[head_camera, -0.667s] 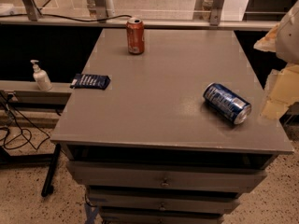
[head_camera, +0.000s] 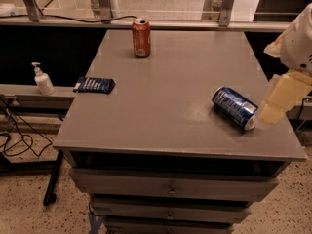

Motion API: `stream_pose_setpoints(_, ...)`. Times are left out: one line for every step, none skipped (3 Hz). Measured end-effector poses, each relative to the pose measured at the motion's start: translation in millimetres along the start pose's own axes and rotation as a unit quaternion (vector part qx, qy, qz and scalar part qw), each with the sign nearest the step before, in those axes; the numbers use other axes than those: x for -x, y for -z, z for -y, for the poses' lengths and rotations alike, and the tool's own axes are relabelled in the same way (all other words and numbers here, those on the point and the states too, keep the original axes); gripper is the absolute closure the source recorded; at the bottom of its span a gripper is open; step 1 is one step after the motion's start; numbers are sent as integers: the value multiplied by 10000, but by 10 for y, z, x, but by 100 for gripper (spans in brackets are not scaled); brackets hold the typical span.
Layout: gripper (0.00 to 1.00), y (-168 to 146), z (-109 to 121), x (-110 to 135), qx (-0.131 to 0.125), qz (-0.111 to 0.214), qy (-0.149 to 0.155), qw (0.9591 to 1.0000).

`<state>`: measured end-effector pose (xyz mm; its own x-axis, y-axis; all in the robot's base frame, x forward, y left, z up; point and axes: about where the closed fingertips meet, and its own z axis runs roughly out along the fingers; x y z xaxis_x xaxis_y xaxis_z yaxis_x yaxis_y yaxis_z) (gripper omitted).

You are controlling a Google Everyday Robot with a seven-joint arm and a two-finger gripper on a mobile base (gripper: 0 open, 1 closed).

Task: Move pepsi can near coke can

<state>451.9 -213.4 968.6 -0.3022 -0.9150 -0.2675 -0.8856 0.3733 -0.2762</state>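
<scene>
Pepsi can (head_camera: 234, 107) lying sideways on grey bench (head_camera: 170, 126), just left of tool (head_camera: 282, 100); tool open and empty. Coke can (head_camera: 141, 37) upright, well left and beyond tool; dark snack packet (head_camera: 95, 85) farther left.

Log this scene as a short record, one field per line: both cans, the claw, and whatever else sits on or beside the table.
table: grey top, drawers below
coke can: upright, far edge, left of centre
pepsi can: on its side, near right part of the top
claw: at the table's right edge, just right of the pepsi can; open, contact cannot be told
snack packet: flat, at the left edge
pump bottle: on the ledge left of the table
task state: cans far apart, move not yet done
</scene>
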Motion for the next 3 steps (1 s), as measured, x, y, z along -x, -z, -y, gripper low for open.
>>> stream_pose_setpoints(0,-414,101,-19,-252,160,-657,9974)
stream_pose_setpoints(0,-836,382,23,-540,313,-1077,9922)
stream_pose_setpoints(0,-1253,515,30,-584,342,-1291,9893)
